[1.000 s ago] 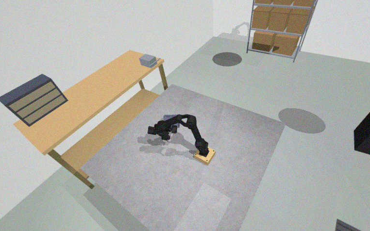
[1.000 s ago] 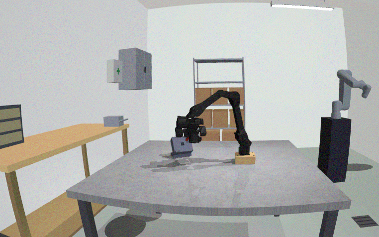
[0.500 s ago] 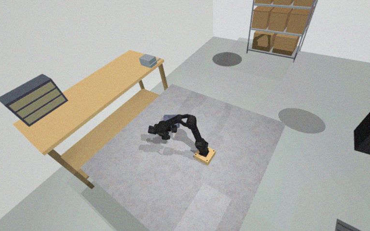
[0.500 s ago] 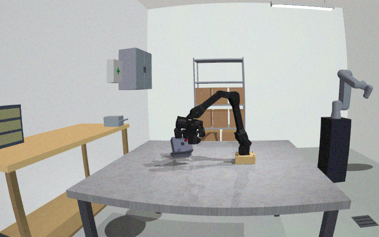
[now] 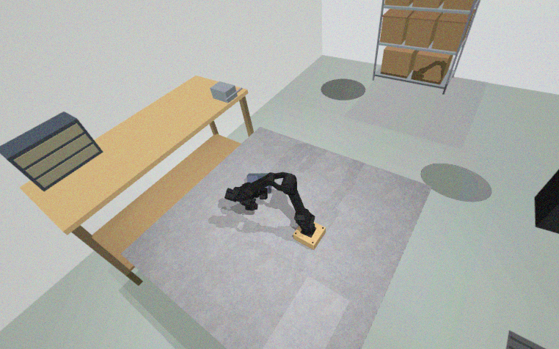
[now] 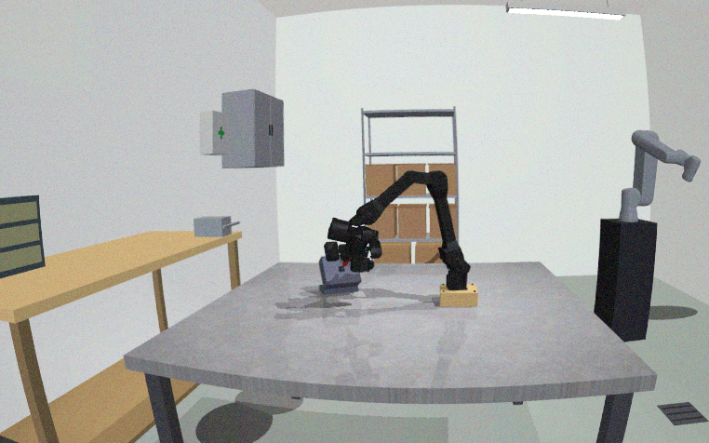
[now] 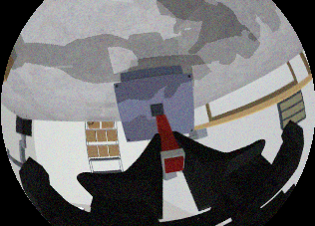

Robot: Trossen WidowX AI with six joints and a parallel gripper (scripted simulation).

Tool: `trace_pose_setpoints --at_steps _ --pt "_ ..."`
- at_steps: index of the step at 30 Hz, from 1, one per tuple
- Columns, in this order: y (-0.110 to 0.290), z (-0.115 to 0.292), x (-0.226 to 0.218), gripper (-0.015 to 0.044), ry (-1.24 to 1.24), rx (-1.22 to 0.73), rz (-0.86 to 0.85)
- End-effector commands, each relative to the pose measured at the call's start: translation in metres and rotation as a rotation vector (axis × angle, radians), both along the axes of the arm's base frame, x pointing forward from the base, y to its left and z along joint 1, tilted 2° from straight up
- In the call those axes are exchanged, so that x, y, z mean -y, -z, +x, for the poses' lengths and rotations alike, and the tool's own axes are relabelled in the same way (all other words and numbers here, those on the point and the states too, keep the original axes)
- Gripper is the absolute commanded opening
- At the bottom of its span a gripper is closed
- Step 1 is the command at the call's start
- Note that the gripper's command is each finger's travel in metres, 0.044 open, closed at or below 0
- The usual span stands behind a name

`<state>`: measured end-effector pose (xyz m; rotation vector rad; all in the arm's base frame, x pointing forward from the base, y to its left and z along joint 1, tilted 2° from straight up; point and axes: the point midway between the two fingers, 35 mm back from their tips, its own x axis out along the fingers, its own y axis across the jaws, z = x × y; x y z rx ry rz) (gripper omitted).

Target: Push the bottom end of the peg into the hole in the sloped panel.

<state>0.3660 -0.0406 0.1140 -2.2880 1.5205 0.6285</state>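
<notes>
We saw the gripper (image 7: 173, 171) clamped on the red peg (image 7: 168, 142), its dark fingers pressed to either side of the peg's rear part. In the wrist view the peg's long axis ran away from the camera toward the sloped panel (image 7: 136, 106), and its far end met the small dark hole (image 7: 157, 109) in the panel's face; we could not tell how far it was in. In the exterior view only a speck of the red peg (image 6: 344, 263) showed between the gripper (image 6: 353, 259) and the tilted panel (image 6: 332, 274), which stood on the grey table (image 6: 511, 352).
</notes>
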Motion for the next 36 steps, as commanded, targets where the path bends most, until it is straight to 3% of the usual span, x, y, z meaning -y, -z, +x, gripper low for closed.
trace_pose_setpoints --at_steps 1,36 --pt "0.004 0.000 0.005 0.0000 -0.005 -0.008 -0.016" --pt "0.020 0.011 0.030 0.0000 -0.017 -0.006 -0.040"
